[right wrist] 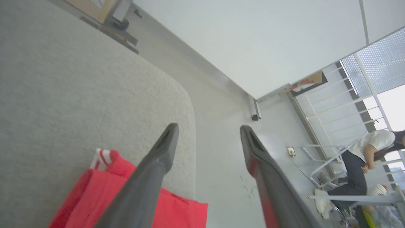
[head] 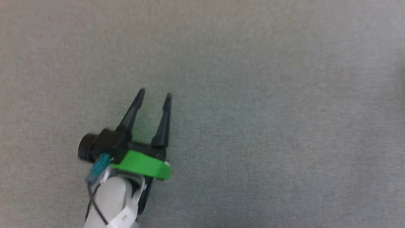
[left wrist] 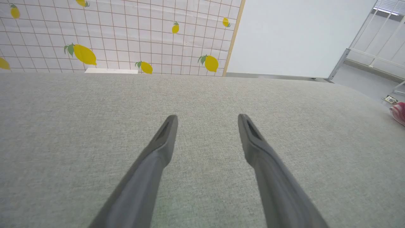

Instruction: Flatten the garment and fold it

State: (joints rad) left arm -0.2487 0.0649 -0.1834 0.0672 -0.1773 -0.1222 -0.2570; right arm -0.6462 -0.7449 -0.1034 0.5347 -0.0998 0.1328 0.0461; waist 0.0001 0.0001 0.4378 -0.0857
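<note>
My left gripper (head: 154,93) hovers open over bare grey fabric at the lower left of the head view, nothing between its fingers. Along its own fingers the left gripper (left wrist: 207,117) shows the same grey surface, and a small piece of the red garment (left wrist: 399,113) peeks in at the right edge. My right gripper (right wrist: 208,126) is open and holds nothing. Below it lies the red garment (right wrist: 101,193), folded into a red block with red-and-white striped trim (right wrist: 102,157), close to the rounded corner of the grey surface. Its lettering and number are hidden.
The grey fabric surface (head: 253,95) spreads across the head view. A lemon-patterned tiled wall (left wrist: 126,34) and a white panel (left wrist: 294,34) stand beyond its far edge. Past the surface's corner lie pale floor (right wrist: 227,177), white railings, and a bending person (right wrist: 364,161) at the far right.
</note>
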